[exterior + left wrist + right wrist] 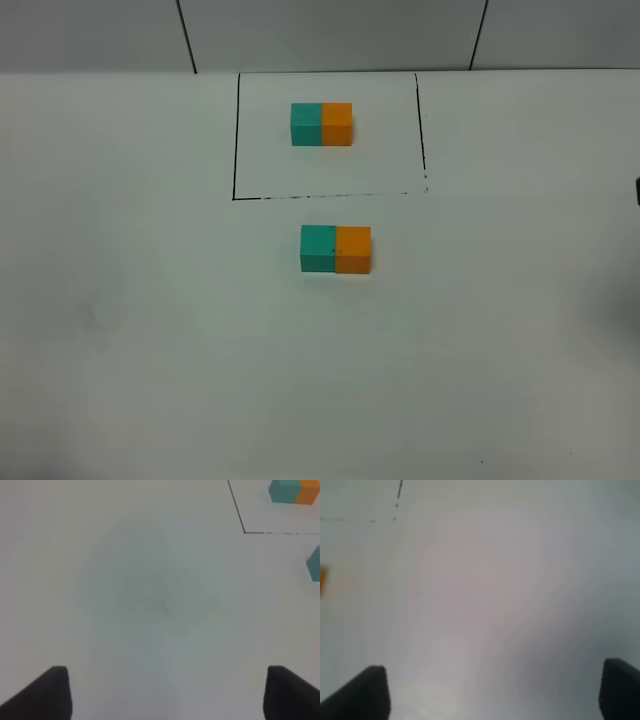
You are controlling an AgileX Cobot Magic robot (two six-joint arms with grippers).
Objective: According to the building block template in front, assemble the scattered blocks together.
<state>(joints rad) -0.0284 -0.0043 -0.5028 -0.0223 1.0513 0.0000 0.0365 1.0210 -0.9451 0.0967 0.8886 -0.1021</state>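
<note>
The building block template, a teal cube [306, 124] joined to an orange cube [337, 124], sits inside the thin black outline [235, 140]. Just below the outline, the scattered teal block [317, 248] and orange block [353, 249] stand touching side by side, teal on the left. Only a tip of my right gripper shows in the exterior high view. My left gripper [167, 695] is open over bare table, well to the left of the blocks, with the teal block's edge [315, 562] in its view. My right gripper [495, 690] is open and empty; a sliver of the orange block [321, 580] shows at the frame edge.
White table [150, 330] all around the blocks. A grey back wall [330, 30] runs behind the table's far edge. A dark sliver [637, 190] shows at the right border of the exterior high view.
</note>
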